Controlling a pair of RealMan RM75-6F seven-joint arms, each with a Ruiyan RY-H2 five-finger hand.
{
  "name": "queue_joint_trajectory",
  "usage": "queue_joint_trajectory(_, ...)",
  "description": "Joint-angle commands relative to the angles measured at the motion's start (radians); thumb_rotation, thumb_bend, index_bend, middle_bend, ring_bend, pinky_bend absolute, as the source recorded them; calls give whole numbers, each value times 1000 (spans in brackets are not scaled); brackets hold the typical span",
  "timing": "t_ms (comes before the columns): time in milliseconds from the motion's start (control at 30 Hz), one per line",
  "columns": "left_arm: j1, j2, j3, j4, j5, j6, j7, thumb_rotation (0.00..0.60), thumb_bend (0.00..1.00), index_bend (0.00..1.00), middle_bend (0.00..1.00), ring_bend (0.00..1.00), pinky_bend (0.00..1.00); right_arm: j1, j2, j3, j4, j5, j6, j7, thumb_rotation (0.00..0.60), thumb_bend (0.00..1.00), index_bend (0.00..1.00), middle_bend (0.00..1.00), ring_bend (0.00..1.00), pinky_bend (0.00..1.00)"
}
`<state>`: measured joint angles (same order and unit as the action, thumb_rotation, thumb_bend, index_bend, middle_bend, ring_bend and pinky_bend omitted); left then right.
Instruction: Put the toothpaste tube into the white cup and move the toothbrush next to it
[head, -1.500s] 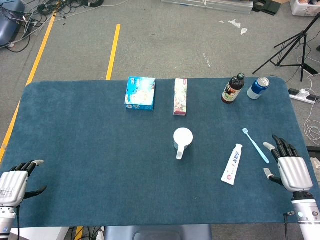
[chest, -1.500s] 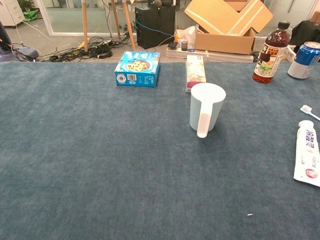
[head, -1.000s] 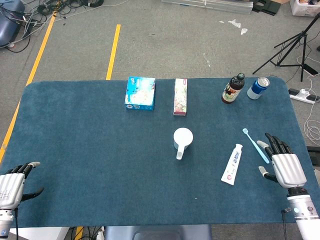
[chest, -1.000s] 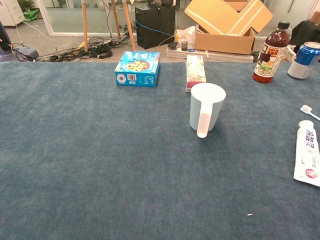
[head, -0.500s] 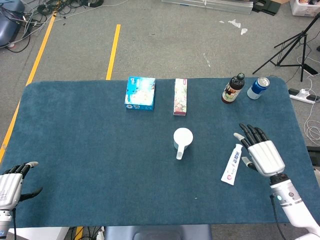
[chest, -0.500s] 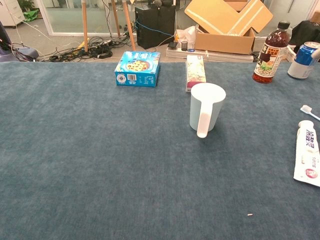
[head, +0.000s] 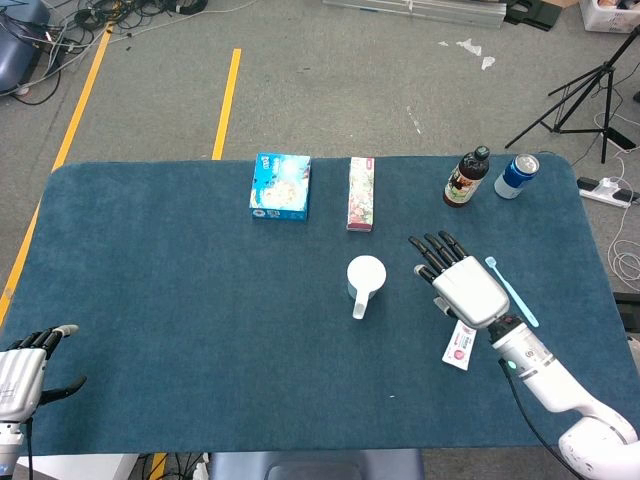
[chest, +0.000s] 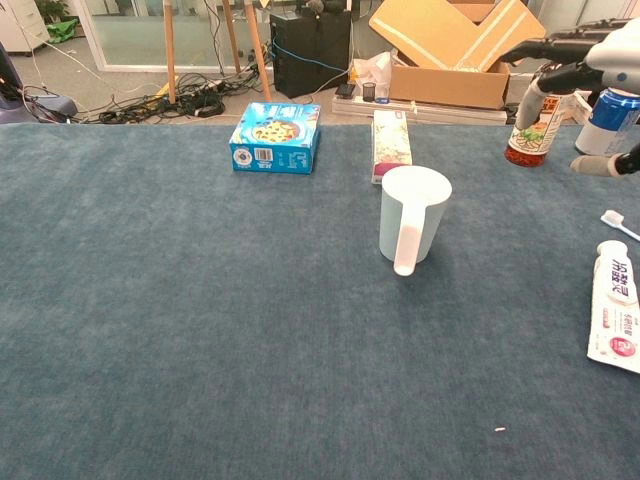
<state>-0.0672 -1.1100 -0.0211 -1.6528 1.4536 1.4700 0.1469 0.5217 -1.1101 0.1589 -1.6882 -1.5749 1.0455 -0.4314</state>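
Note:
The white cup (head: 365, 279) (chest: 411, 217) stands upright mid-table, handle toward me. A white toothpaste tube (chest: 616, 318) lies flat to its right; in the head view only its lower end (head: 461, 347) shows under my right hand (head: 462, 284). That hand hovers above the tube, fingers spread and holding nothing; its fingertips (chest: 560, 60) enter the chest view at top right. The light blue toothbrush (head: 514, 294) lies just right of the hand, and its head (chest: 614, 222) shows at the chest view's edge. My left hand (head: 22, 372) hovers open over the table's near left corner.
A blue box (head: 281, 186) and a slim patterned carton (head: 361, 193) lie at the back of the table. At the back right stand a dark bottle (head: 465, 178) and a blue can (head: 517, 175). The blue table cloth (head: 180, 300) is bare on the left.
My right hand has swung left from the table's right edge, past the toothbrush, to hover over the toothpaste tube. The objects and the left hand stayed put.

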Motion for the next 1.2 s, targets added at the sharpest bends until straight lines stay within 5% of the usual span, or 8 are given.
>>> queue_joint_trajectory(33, 2, 4, -2, -2, 0, 3, -6, 600, 98, 271, 341, 349, 451, 42, -32, 12, -7, 55, -57, -71, 600, 220, 361, 0, 0, 92)
queue_joint_trajectory(1200, 21, 44, -12, -28, -5, 29, -47, 600, 98, 276, 341, 349, 451, 286, -317, -9, 304, 197, -265, 5, 600, 233, 422, 0, 0, 82)
